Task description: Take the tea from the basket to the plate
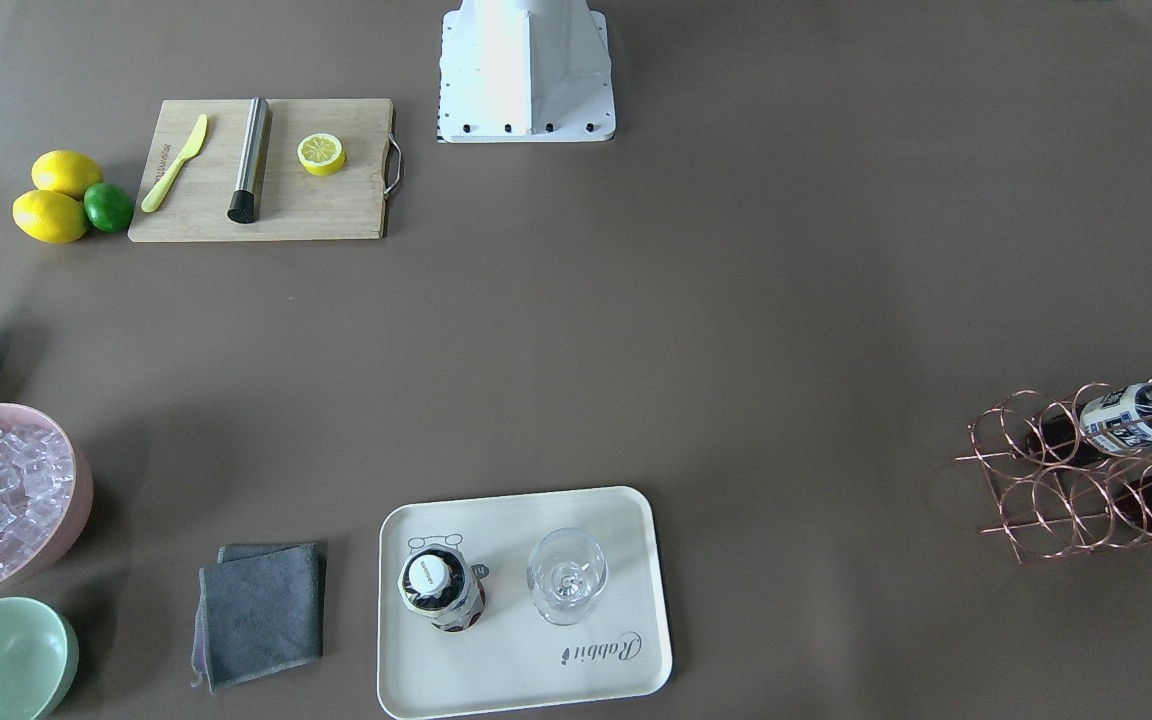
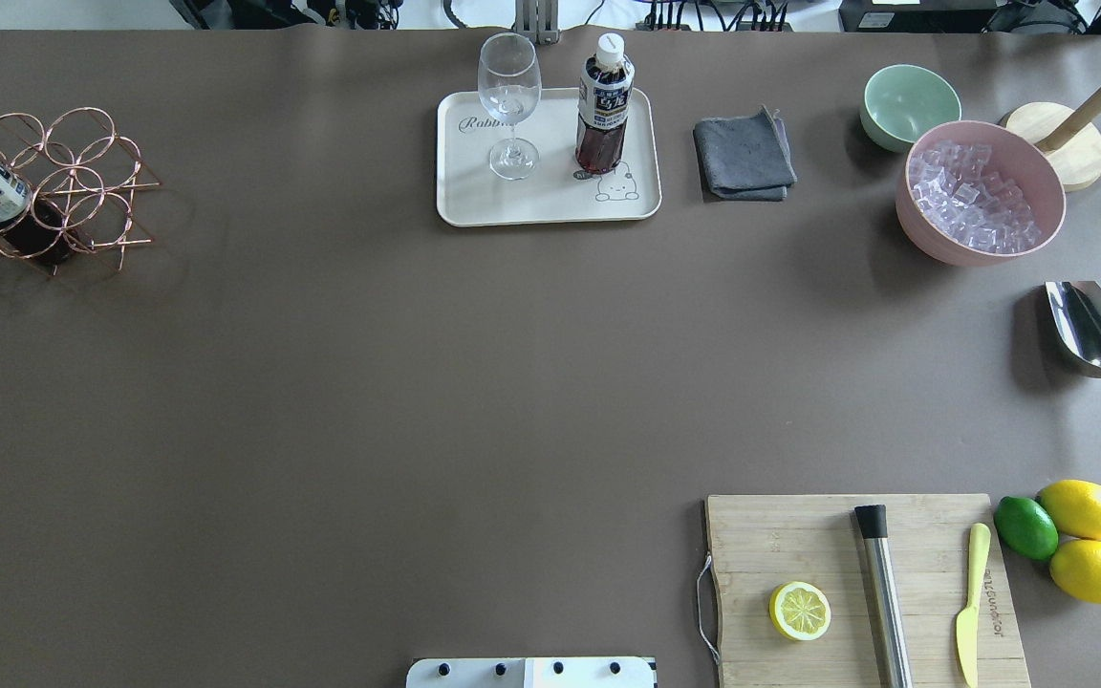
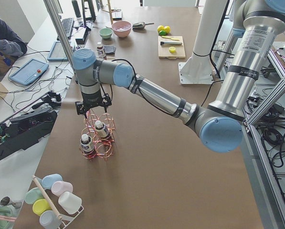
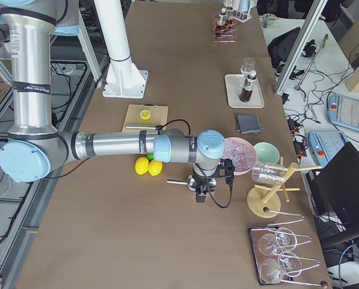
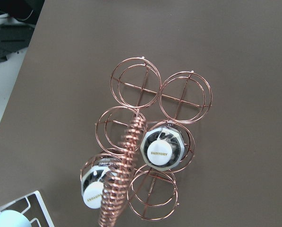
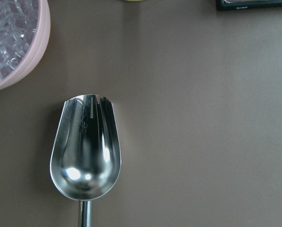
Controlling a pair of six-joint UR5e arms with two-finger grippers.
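One tea bottle [image 1: 441, 590] stands upright on the cream plate [image 1: 526, 670], beside a clear stemmed glass [image 1: 566, 575]; bottle [image 2: 605, 105] and plate [image 2: 550, 196] also show overhead. Two more tea bottles [image 5: 159, 149] [image 5: 94, 187] stand in the copper wire basket [image 5: 136, 85] at the table's end [image 1: 1036, 480]. My left gripper [image 3: 91, 110] hangs just above the basket; it is open. My right gripper [image 4: 202, 194] hovers over a steel scoop [image 6: 86, 151]; it is open too. Neither wrist view shows fingers.
A pink bowl of ice [image 2: 981, 196], a mint-green bowl [image 2: 909, 100] and a grey cloth [image 2: 744, 153] stand near the plate. A wooden cutting board [image 2: 856, 583] carries a lemon half, a steel rod and a yellow knife; lemons and a lime [image 2: 1076, 535] lie beside it.
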